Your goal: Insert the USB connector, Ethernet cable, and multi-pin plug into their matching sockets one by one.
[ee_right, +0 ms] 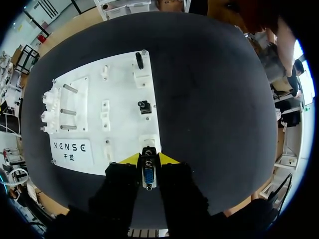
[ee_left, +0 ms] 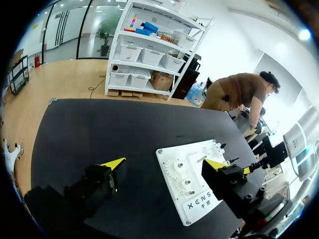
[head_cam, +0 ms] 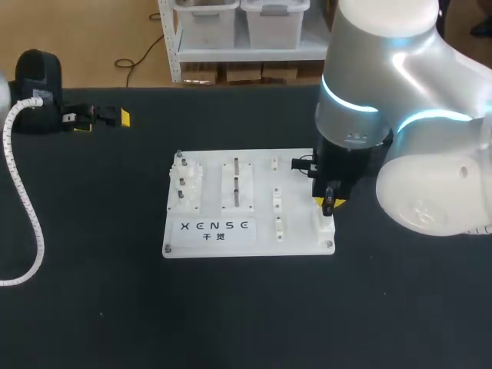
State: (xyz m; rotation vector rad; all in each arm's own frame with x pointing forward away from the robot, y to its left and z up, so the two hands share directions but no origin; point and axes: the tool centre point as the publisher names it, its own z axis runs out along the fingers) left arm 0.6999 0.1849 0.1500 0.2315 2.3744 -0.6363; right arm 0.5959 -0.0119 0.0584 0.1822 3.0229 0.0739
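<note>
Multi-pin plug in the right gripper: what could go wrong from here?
1. The multi-pin plug, held in the right gripper, is close to its white socket; a slight offset or tilt could jam it on the rim.
2. That socket is near a corner of the white board, so a hard push might shift or tip the board.

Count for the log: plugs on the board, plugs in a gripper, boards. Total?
Black plugs on the board: 2
Multi-pin plug in the right gripper: 1
White board: 1
Total: 4
</note>
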